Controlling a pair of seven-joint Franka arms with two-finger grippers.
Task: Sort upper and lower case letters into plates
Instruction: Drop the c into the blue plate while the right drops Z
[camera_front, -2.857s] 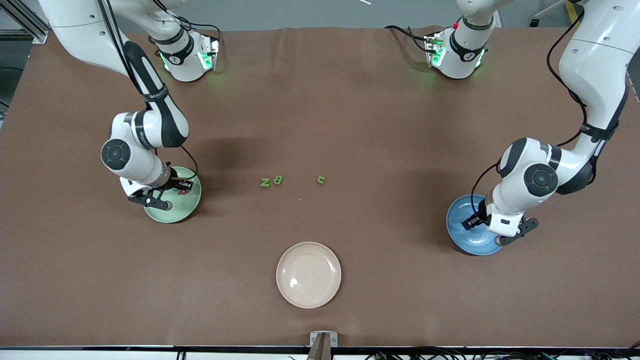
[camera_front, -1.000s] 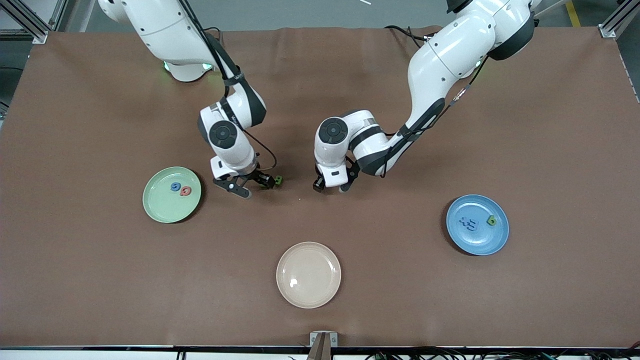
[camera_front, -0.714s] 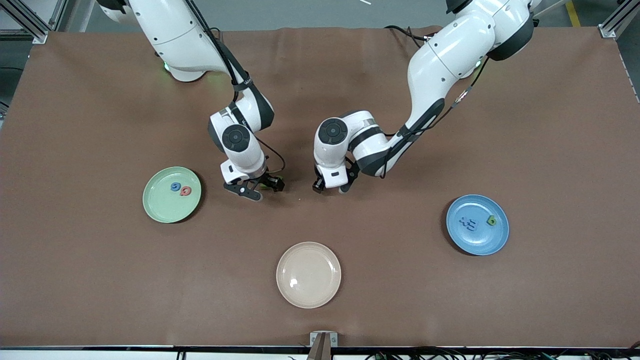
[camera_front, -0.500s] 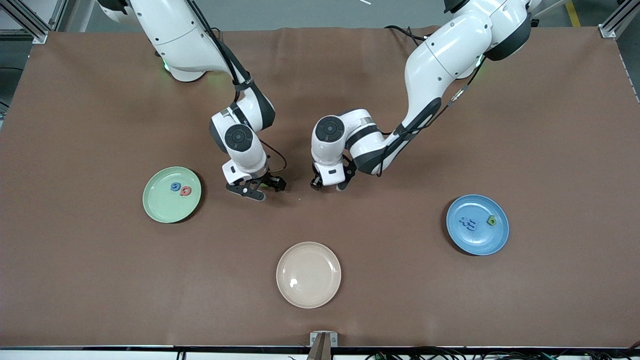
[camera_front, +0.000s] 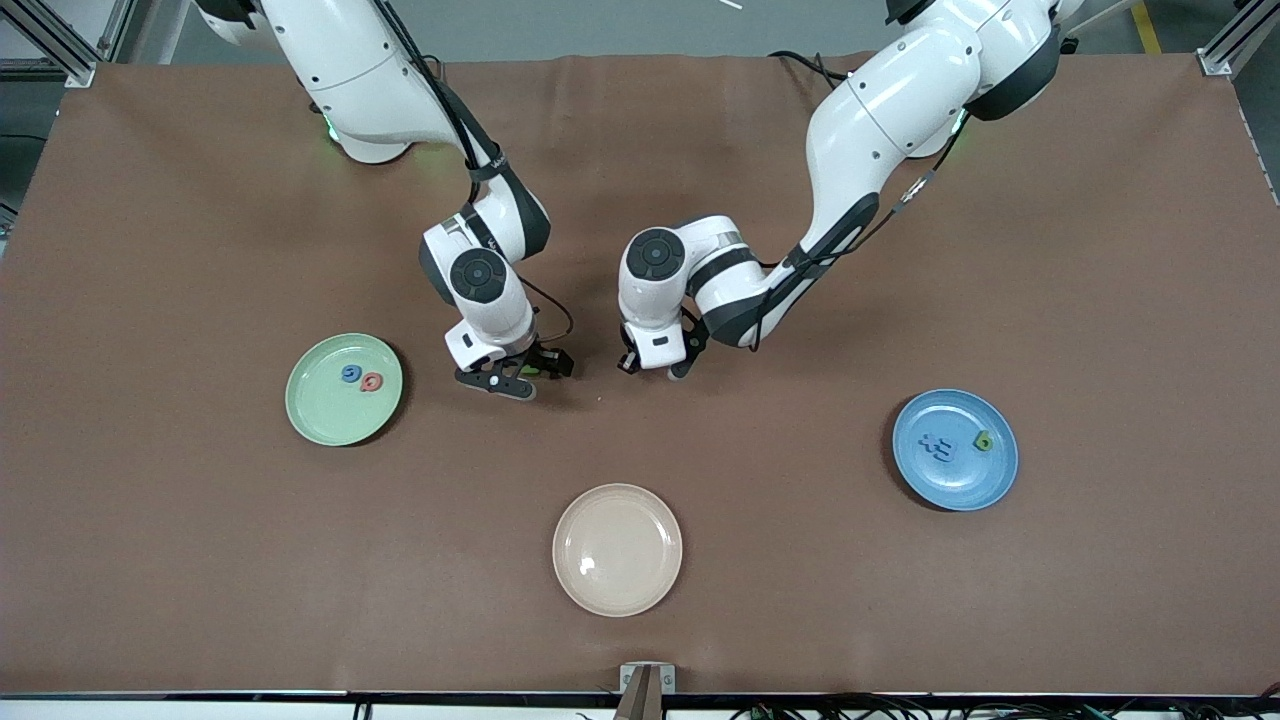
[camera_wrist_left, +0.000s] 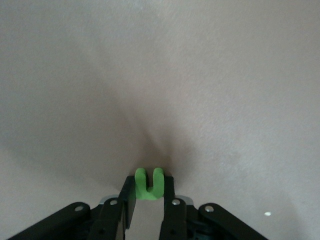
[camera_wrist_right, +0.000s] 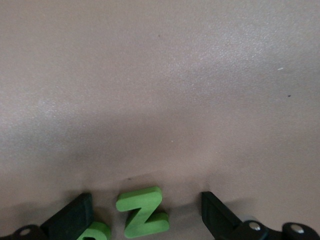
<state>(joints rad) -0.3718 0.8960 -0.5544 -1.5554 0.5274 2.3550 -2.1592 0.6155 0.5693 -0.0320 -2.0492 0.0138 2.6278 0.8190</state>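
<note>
My left gripper (camera_wrist_left: 149, 181) is shut on a small green letter shaped like a u (camera_wrist_left: 149, 185), low at the table's middle; in the front view the left gripper (camera_front: 655, 368) hides it. My right gripper (camera_wrist_right: 147, 210) is open, and its fingers straddle a green Z (camera_wrist_right: 142, 214) lying flat, with a second green letter (camera_wrist_right: 95, 233) beside one finger. From the front, the right gripper (camera_front: 533, 368) covers both. The pale green plate (camera_front: 325, 415) holds a blue letter (camera_front: 350, 373) and a red letter (camera_front: 371, 382). The blue plate (camera_front: 950, 485) holds dark blue letters (camera_front: 937, 448) and a green letter (camera_front: 984, 440).
A cream-beige plate (camera_front: 617, 549) with nothing in it lies nearest the front camera, at the middle. The brown table mat (camera_front: 800, 560) stretches bare between the plates. Both arms lean in over the table's middle, close to each other.
The left gripper's fingers have closed on the green u-shaped letter. The right gripper has shifted slightly toward the left arm's end, over the Z, still open. Earlier, both arms came in from the plates.
</note>
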